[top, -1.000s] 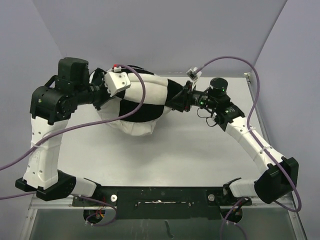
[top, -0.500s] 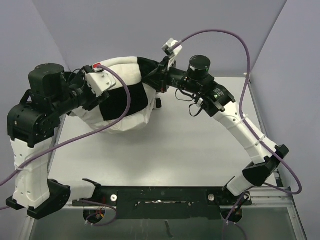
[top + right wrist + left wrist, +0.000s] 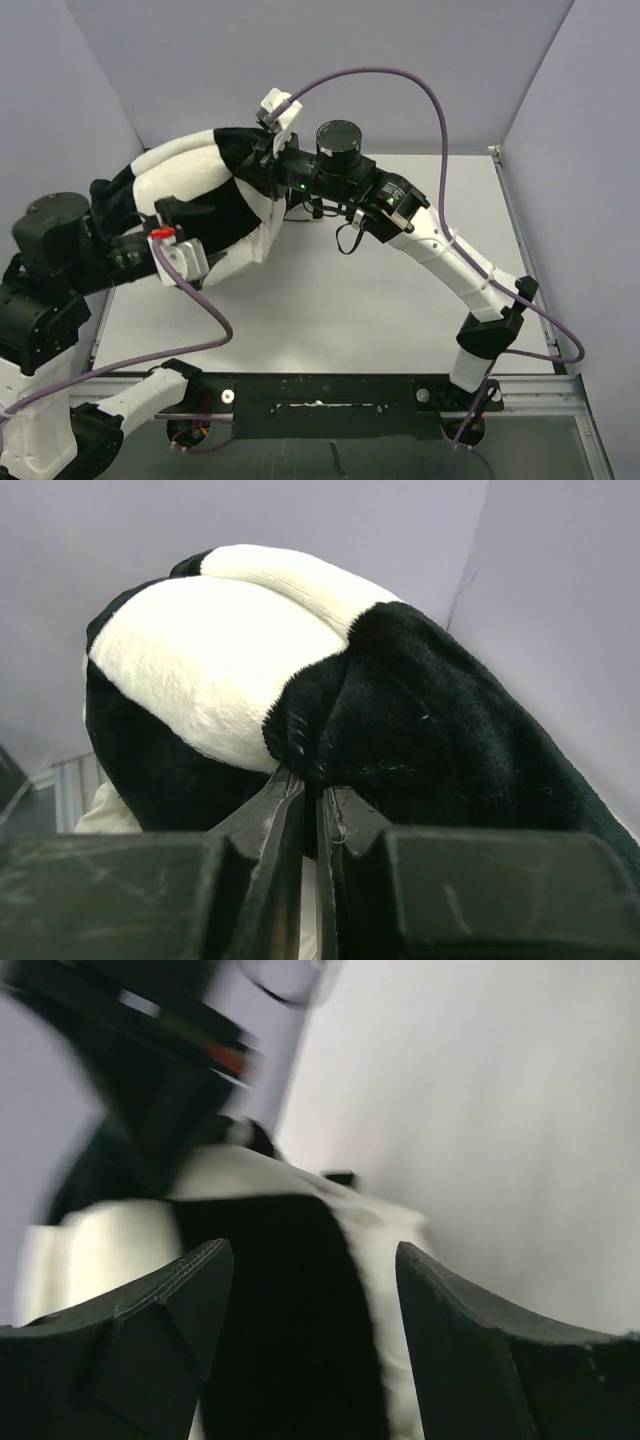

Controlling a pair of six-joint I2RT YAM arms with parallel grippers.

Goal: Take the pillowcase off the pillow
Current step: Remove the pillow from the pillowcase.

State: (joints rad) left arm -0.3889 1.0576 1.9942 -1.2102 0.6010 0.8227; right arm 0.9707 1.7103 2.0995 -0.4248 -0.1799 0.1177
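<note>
The black-and-white checkered pillowcase [image 3: 205,185] hangs as a plump bundle over the table's far left. My right gripper [image 3: 258,160] is shut on a black fold of the pillowcase [image 3: 400,710]. In the right wrist view the fingertips [image 3: 308,775] pinch that fabric. A plain white edge under the bundle looks like the pillow [image 3: 250,242]. The rest of the pillow is hidden. My left gripper [image 3: 212,268] sits high at the bundle's near side. Its fingers [image 3: 310,1255] stand open, facing the pillowcase [image 3: 270,1300] with nothing gripped.
The white table [image 3: 400,300] stretches out to the right and front of the bundle. Grey walls close in behind and at both sides. Purple cables loop above the right arm [image 3: 430,235] and below the left wrist.
My left gripper has opened, let go of the pillowcase and moved back toward the near left. The right arm has swung left, carrying the bundle left and upward.
</note>
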